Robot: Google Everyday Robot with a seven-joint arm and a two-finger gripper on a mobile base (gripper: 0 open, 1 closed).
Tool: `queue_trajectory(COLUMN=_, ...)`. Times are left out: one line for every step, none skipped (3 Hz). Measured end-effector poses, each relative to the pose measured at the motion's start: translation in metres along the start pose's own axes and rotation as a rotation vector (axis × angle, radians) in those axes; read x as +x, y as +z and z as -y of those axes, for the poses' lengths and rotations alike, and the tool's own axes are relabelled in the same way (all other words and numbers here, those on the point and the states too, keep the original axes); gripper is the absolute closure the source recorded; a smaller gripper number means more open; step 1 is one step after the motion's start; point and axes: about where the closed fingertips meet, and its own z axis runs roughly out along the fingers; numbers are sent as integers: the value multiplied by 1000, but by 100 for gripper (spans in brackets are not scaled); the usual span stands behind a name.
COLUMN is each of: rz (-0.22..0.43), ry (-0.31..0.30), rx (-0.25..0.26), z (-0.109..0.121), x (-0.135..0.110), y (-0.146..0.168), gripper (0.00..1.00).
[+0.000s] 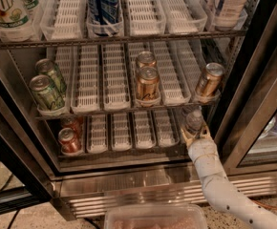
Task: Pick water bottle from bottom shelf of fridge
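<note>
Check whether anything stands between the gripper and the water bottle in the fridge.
Nothing visible does. The gripper is at the water bottle, at the right end of the bottom shelf; red cans stand far left.

water bottle [194, 119] at R end of bottom shelf [124, 152], gripper [195, 135] at its base, cans [69, 140] far L

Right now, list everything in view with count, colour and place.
fridge: one, black frame, steel interior
bottom shelf: one, white trays, lowest rack
water bottle: one, clear, bottom shelf right
red cans: two, red, bottom shelf left
gold cans: three, gold, middle shelf centre and right
green cans: two, green, middle shelf left
blue drinks: blue, top shelf, count unclear
labelled bottles: two, green-white label, top shelf left
pale bottles: whitish, top shelf right, count unclear
clear tub: one, clear, bottom edge of view
arm: one, white, lower right
gripper: one, pale, at the water bottle's base
</note>
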Motion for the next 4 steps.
queue_trajectory(rz=-7, ry=16, rx=-15, z=-2, x=-2, y=-3, gripper=100)
queue_trajectory(rz=-68, ry=24, rx=-83, z=-9, x=1, y=-8, gripper=100)
queue_trajectory(rz=-107, ry=51, rx=-144, z=-9, x=-9, y=-12, gripper=100)
queue_trajectory(rz=-110, ry=58, rx=-170, z=-10, x=-18, y=-16, gripper=100)
